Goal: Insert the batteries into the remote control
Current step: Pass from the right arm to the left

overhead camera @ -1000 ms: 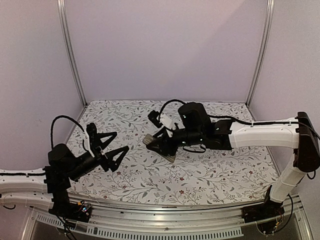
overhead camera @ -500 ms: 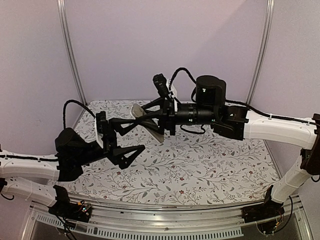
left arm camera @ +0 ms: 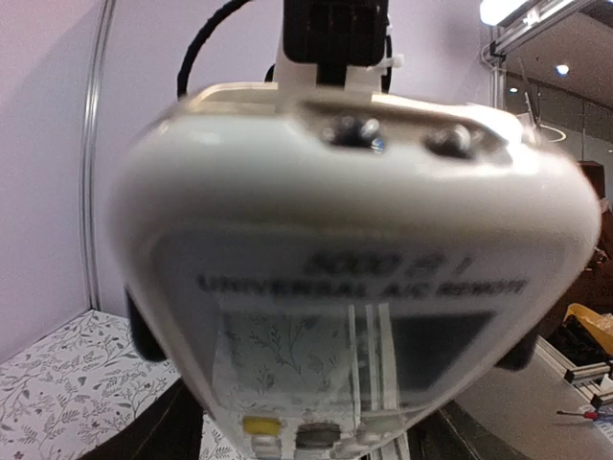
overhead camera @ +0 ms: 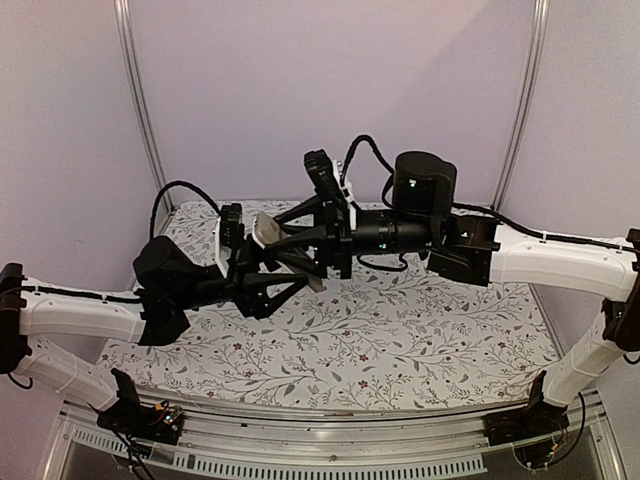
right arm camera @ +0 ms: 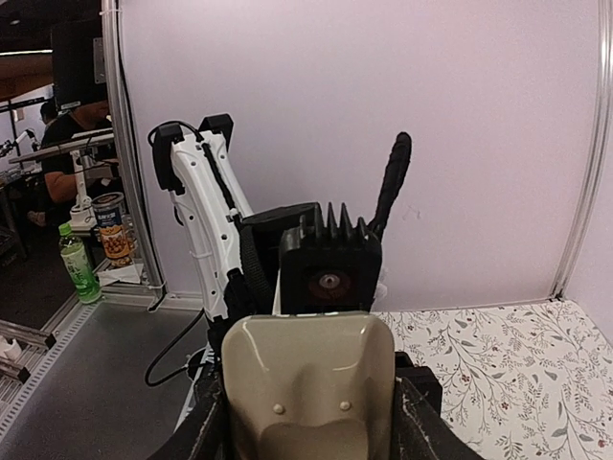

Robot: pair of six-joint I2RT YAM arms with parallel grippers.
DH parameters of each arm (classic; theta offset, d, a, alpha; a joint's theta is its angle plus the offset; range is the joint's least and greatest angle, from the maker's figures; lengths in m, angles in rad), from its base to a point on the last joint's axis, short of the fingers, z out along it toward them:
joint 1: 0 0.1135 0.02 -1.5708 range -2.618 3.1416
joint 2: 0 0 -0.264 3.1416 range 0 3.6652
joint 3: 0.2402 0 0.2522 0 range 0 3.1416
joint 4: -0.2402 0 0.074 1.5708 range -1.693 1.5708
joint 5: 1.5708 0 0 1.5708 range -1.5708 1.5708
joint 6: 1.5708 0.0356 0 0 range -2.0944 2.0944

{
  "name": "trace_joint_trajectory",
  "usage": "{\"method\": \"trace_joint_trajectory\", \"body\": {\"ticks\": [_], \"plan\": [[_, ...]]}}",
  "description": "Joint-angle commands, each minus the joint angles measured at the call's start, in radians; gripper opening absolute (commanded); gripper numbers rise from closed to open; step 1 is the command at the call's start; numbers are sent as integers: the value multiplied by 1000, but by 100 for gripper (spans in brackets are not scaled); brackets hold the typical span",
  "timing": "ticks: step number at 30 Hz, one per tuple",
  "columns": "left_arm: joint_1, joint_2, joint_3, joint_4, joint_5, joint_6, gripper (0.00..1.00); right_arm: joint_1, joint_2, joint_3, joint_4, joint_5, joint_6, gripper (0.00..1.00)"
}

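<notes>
Since the earlier frames, the left gripper [overhead camera: 290, 265] has been raised a little and brought up to the remote control [overhead camera: 266, 234]. The remote control had already been lifted clear of the bench by the right gripper [overhead camera: 300, 245] and has been kept almost where it was half a second ago.

The remote control is held in mid-air above the middle of the bench, pinched across its width by the right fingers [right arm camera: 215, 422]. Its tan back [right arm camera: 306, 383] is turned toward the right wrist camera. Its white front [left arm camera: 354, 287], with printed lettering and a small display, is turned toward the left wrist camera, which it almost fills.

The left fingers [left arm camera: 144, 326] are spread to either side of the handset's free end. They do not press on it yet, since they are still closing.

The handset appears to be offered end-on so that it can be taken or steadied by the second arm. A raised, two-handed hold would let the back be turned to where the cells can be fed in. The dark recess in the back is not seen in these views. The batteries cannot be made out in any view, so they are judged not yet loaded.

A slip is the likely risk if one grip is loosened before the other is firm.
</notes>
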State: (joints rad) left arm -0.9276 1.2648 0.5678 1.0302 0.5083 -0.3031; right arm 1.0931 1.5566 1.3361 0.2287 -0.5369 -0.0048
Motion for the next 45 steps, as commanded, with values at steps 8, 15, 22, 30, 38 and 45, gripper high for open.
{"method": "trace_joint_trajectory", "body": {"ticks": [8,15,22,30,38,45], "plan": [[6,11,16,51,33,-35,59,3,-61,-39,54,9,-6,26],[-27,16,22,57,28,10,69,2,-54,-57,75,12,0,26],[-30,21,15,73,34,7,45,2,-52,-62,78,13,0,25],[-33,8,-18,72,-13,16,19,2,-43,-78,77,44,0,44],[-33,-49,108,-548,-328,133,5,-17,-122,-132,46,204,0,99],[-33,45,301,-1180,-637,187,11,-128,-225,-121,-178,478,144,99]]}}
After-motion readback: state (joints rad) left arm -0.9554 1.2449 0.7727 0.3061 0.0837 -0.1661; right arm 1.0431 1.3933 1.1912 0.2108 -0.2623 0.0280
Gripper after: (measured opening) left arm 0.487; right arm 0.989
